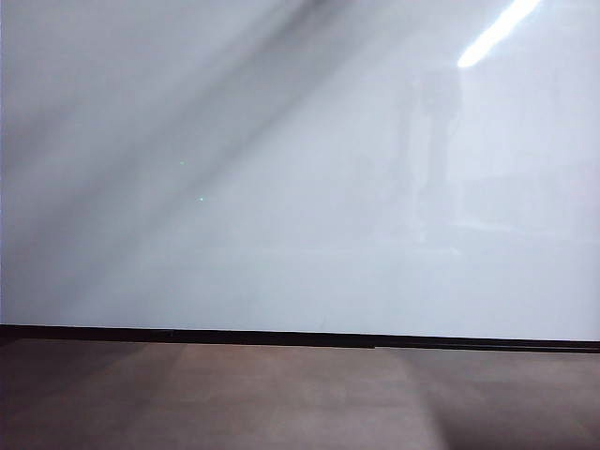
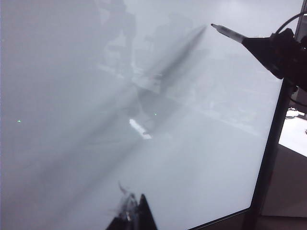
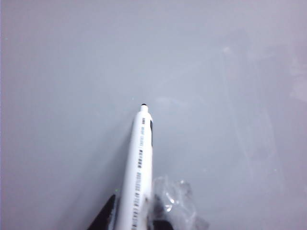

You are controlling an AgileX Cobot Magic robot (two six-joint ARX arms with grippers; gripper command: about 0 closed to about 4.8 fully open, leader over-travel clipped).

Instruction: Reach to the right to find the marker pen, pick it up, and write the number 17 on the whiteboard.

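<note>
One marker pen (image 3: 140, 167) clenched in right pincer (image 3: 134, 223) near one whiteboard (image 1: 300, 187); left pincer (image 2: 133, 215) unreadable.

A matte brown-grey surface (image 1: 281, 398) fills the lower strip of the exterior view, darker at its left and right ends; a bright elongated streak of light (image 1: 499, 31) glares at the upper right; at the right edge of the left wrist view, a pale patch of room (image 2: 293, 135) shows, too blurred to read.
</note>
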